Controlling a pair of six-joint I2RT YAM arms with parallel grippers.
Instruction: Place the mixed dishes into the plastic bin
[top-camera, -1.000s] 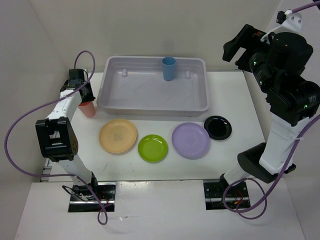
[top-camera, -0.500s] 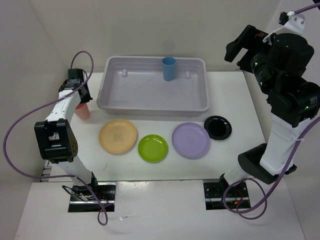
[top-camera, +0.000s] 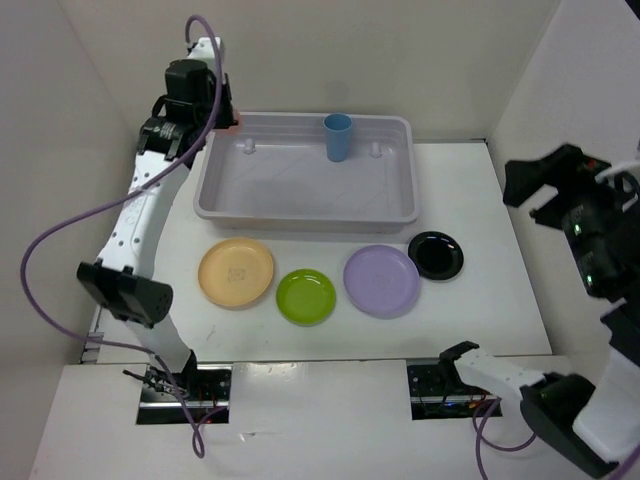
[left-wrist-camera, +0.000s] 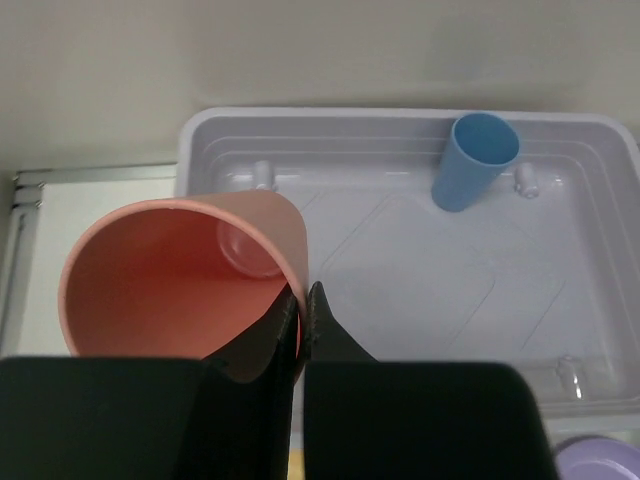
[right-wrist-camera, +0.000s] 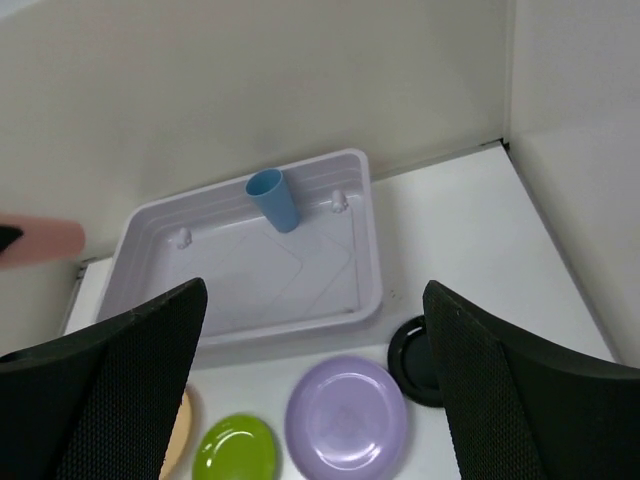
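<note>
My left gripper is shut on the rim of the coral-red cup and holds it in the air over the far left corner of the plastic bin. One finger is inside the cup and one outside. The blue cup stands upright in the bin at its far wall. The pale orange plate, lime green plate, lilac plate and small black plate lie in a row on the table in front of the bin. My right gripper is open and empty, high above the table's right side.
White walls close in the table at the back, left and right. The bin has small pegs on its floor near the far wall. The right wrist view shows the coral cup at its left edge.
My left arm has lifted the coral-red cup from the table left of the bin to above the bin's far left corner. My right arm has swung outward and toward the near right.
</note>
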